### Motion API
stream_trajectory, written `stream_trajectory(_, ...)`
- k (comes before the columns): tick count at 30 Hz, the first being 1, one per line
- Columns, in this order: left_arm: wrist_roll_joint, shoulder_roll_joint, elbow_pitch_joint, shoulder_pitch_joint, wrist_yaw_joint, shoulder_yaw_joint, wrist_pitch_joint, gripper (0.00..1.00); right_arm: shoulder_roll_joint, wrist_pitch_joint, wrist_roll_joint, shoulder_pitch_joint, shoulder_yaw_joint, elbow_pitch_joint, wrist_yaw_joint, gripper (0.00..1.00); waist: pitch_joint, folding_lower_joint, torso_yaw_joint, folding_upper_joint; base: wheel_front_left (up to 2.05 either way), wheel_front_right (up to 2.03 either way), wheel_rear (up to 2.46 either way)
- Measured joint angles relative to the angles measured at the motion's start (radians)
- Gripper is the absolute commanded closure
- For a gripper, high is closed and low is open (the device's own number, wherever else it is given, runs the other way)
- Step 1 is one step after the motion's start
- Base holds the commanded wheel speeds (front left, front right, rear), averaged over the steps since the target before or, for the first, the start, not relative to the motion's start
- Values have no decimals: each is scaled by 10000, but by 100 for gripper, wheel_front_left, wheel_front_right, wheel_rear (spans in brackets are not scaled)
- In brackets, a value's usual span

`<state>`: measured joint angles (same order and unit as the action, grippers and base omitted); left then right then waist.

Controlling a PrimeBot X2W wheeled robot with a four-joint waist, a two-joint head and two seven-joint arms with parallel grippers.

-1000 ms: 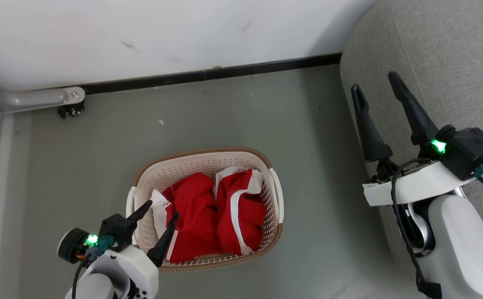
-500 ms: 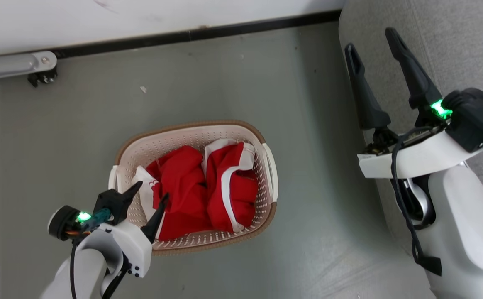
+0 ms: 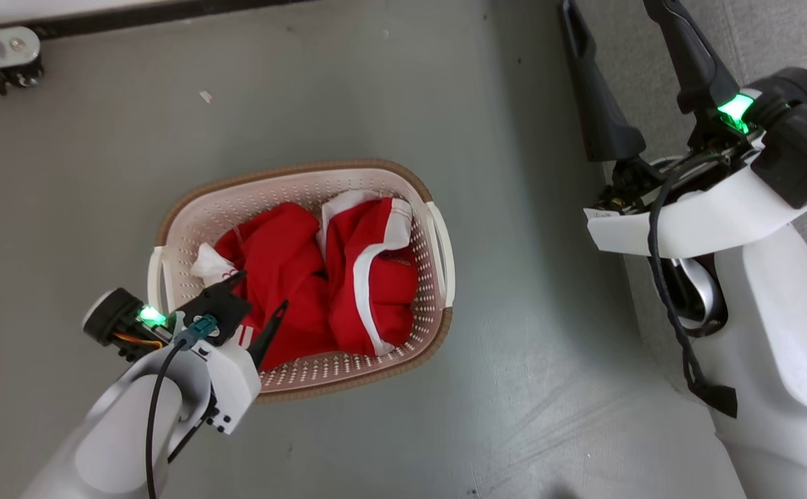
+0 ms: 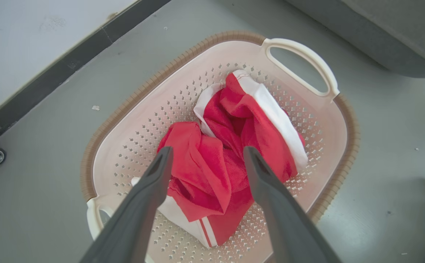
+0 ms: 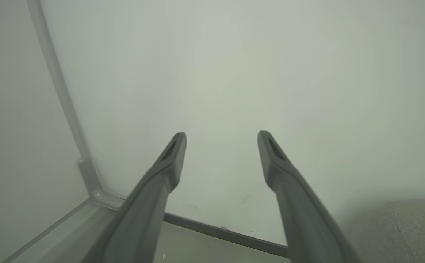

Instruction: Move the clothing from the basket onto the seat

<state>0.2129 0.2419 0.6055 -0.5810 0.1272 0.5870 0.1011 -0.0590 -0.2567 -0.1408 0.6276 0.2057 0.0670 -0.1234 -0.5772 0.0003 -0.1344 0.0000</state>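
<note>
The left hand point(image 3: 263, 290) is standing with its two dark fingers spread wide and holding nothing, poised over the 7 o'clock part of the cream-white perforated oval plastic basket point(image 3: 292, 170). The crumpled bright red fabric clothing with white panels point(image 3: 320, 291) is lying inside the basket, between the fingers in the left wrist view. The right hand point(image 3: 611, 14), equally spread and empty, is pointing to 12 o'clock before the large grey woven-fabric seat point(image 3: 778, 28) at 2 o'clock. The basket is sitting on the grey floor point(image 3: 445, 104), its long axis running roughly 9 to 3 o'clock.

The left gripper point(image 3: 264, 287) has pushed further over the clothing point(image 3: 369, 277); the head view has tilted down.
</note>
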Motion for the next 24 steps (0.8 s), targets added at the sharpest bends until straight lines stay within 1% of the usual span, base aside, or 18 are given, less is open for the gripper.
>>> stream_trajectory(4, -399, 188, 119, -258, 0, 221, -98, 0, -4, 0, -6, 279, 123, 81, 0, 0, -293, 0, -77, 0, 0, 0, 0)
stream_trajectory(9, -729, 221, 259, -519, 0, 360, -215, 0, -8, 0, -58, 661, 364, 207, 0, 0, -644, -1, -178, 0, 0, 0, 0)
stream_trajectory(24, -848, 115, 487, -1174, -4, 416, -562, 0, -21, -2, -527, 1621, 965, 499, 0, 0, -1605, 0, -509, 0, 0, 0, 0)
